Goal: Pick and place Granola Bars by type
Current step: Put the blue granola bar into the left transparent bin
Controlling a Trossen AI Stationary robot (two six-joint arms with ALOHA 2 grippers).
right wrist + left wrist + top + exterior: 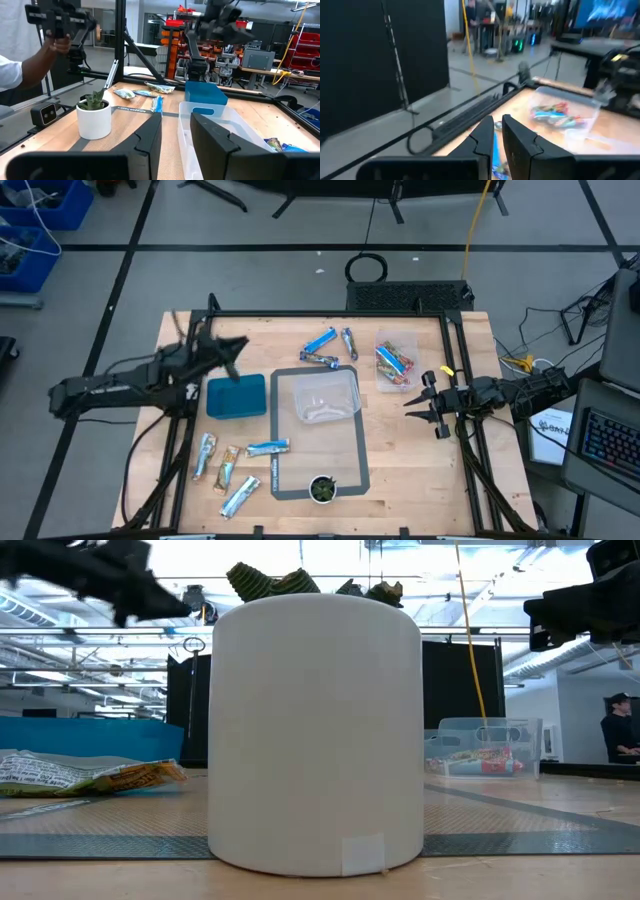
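Observation:
Granola bars lie in three places. A few blue ones (pixel 322 345) rest on the wood beyond the grey mat (pixel 362 460). Several silvery, tan and blue ones (pixel 228 468) lie near the front left. Blue-and-orange ones fill a small clear tub (pixel 395 363). A blue tub (pixel 237 396) and a larger clear tub (pixel 322 396) stand mid-table. My left gripper (pixel 236 350) hovers over the blue tub's far edge, pointing level, its fingers (pixel 485 140) a narrow gap apart with nothing between. My right gripper (pixel 436 404) waits open at the right edge, holding nothing.
A small green plant in a white pot (pixel 322 489) stands on the mat's near edge and fills the low view (pixel 315 735). A dark frame rail (pixel 330 314) runs along the far edge. In the right wrist view a person's hand (pixel 59 44) shows beyond the table.

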